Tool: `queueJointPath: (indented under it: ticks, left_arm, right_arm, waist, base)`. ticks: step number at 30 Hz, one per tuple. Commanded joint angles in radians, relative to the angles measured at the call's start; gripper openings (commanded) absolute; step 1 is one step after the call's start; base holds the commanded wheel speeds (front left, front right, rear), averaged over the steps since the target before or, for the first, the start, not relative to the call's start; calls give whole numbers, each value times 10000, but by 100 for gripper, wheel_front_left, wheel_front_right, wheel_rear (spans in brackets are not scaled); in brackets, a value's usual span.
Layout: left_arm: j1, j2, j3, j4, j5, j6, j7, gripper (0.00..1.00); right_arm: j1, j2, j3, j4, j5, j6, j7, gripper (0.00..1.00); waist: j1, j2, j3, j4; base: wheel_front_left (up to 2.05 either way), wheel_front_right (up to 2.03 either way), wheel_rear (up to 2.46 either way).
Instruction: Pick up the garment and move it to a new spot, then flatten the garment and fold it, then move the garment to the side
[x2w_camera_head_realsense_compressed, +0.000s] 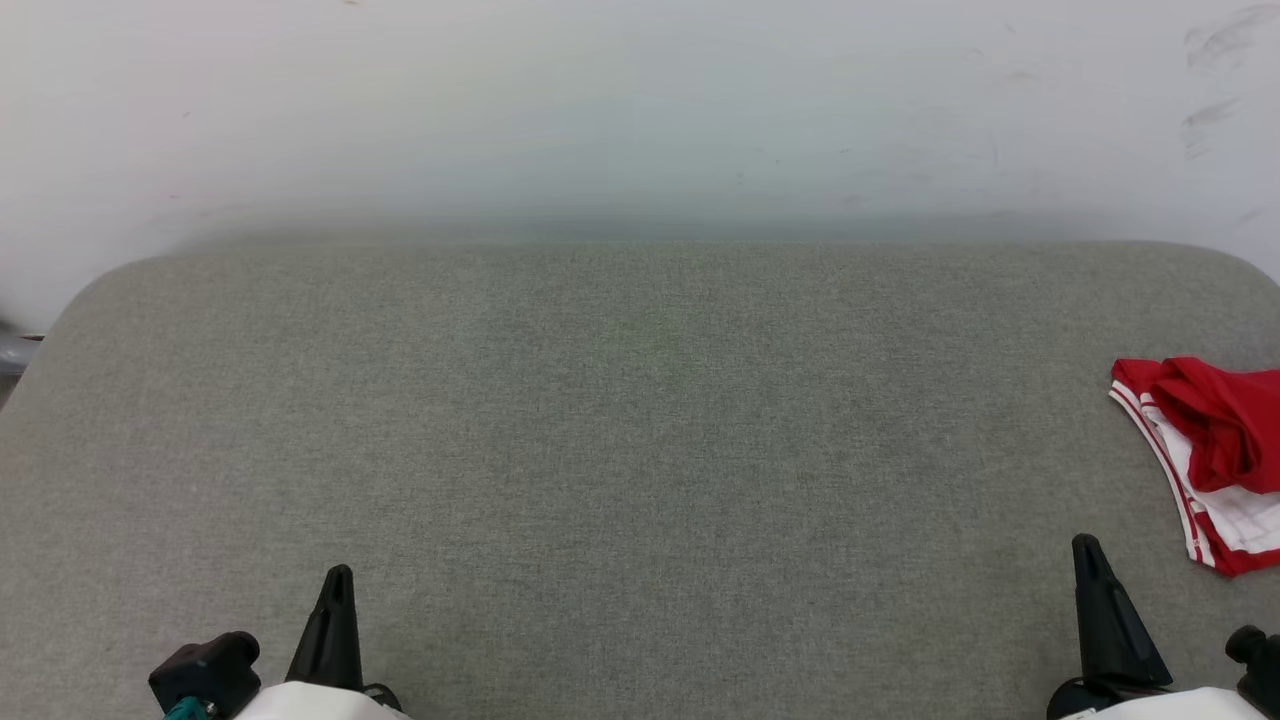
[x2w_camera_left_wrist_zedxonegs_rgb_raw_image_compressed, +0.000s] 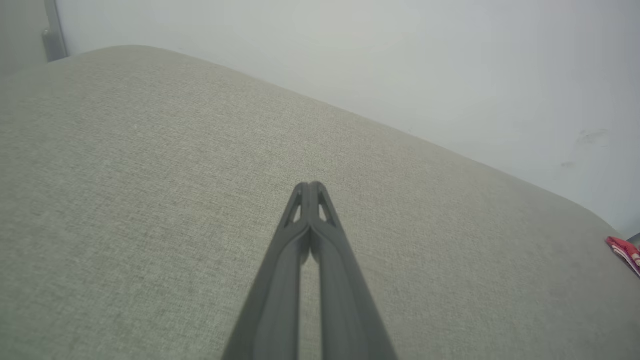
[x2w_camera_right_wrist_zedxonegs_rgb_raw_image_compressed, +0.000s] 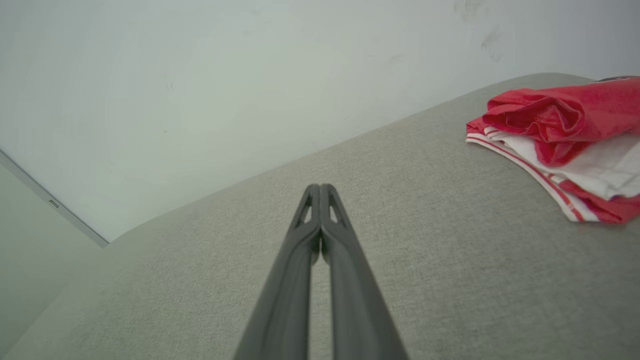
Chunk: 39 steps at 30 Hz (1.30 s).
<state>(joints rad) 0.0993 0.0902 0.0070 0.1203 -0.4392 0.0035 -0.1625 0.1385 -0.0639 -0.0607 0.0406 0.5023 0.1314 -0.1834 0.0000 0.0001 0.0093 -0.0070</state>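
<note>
The garment (x2w_camera_head_realsense_compressed: 1215, 450) is a red shirt with white sleeves and red-white stripe trim, lying bunched at the right edge of the grey padded table (x2w_camera_head_realsense_compressed: 620, 420). It shows larger in the right wrist view as the garment (x2w_camera_right_wrist_zedxonegs_rgb_raw_image_compressed: 560, 135), up and to the right of my fingertips. A sliver of the garment (x2w_camera_left_wrist_zedxonegs_rgb_raw_image_compressed: 625, 250) sits at the far right of the left wrist view. My right gripper (x2w_camera_head_realsense_compressed: 1088, 548) is shut and empty, a short way left of and nearer than the shirt. My left gripper (x2w_camera_head_realsense_compressed: 340, 575) is shut and empty at the lower left. Both sets of fingers meet at the tips, as the left gripper (x2w_camera_left_wrist_zedxonegs_rgb_raw_image_compressed: 311, 186) and the right gripper (x2w_camera_right_wrist_zedxonegs_rgb_raw_image_compressed: 320, 188) show.
A pale wall (x2w_camera_head_realsense_compressed: 640, 110) rises right behind the table's far edge. The table has rounded back corners. A grey bracket (x2w_camera_left_wrist_zedxonegs_rgb_raw_image_compressed: 50, 40) stands beyond the table's far left corner.
</note>
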Motion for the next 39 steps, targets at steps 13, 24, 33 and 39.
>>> queueJointPath:
  ticks: [13, 24, 33, 39]
  left_arm:
    - [-611, -47, 241, 124, -2333, -294, 522, 0]
    - [-860, -111, 386, 311, -3928, -475, 906, 0]
    - [-1058, -159, 498, 459, -5108, -608, 1187, 0]
    - [-1199, -184, 562, 534, -5841, -694, 1364, 0]
  right_arm:
    - [-682, -178, 56, 297, 2351, -4, 448, 0]
    - [-986, -211, 69, 582, 3928, -4, 795, 0]
    - [-1220, -225, 64, 795, 5089, -4, 1054, 0]
    - [-1377, -229, 53, 930, 5798, -5, 1221, 0]
  waist:
    - [0, -1, -8, 9]
    - [0, -1, -14, 16]
    - [0, -1, -20, 22]
    - [0, -1, -23, 26]
  base:
    - [0, 0, 0]
    - [0, 0, 0]
    - [0, 0, 0]
    - [0, 0, 0]
